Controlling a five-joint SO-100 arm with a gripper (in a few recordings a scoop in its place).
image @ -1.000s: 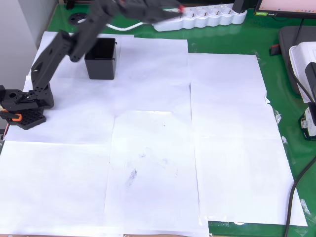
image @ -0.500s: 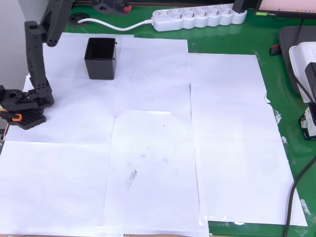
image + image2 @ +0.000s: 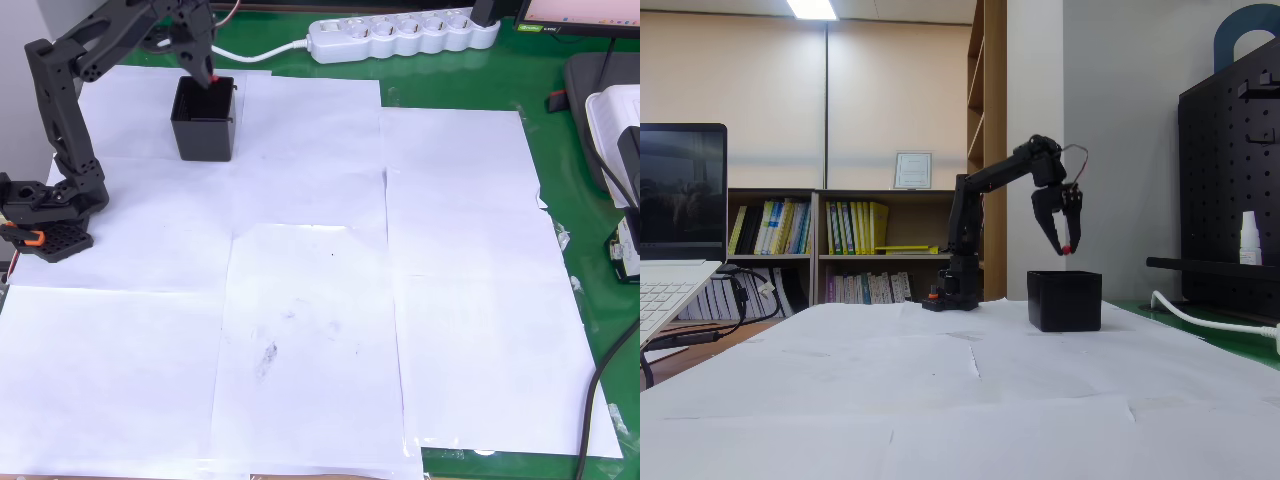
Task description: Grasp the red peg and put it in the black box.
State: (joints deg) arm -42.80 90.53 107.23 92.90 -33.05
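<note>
Fixed view shows the gripper (image 3: 1067,247) closed on what looks like the red peg (image 3: 1067,249), directly above the black box (image 3: 1065,300).

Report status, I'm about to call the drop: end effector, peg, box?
End effector shut on red peg, hanging tip-down above black box. Peg not yet in box. Nothing between peg and box opening.

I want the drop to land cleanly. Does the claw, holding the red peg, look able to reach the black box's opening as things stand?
Probably yes. The claw hangs above the black box with the red peg at its tips, and the fixed view shows open air between them. The box top is open, nothing covering it.
</note>
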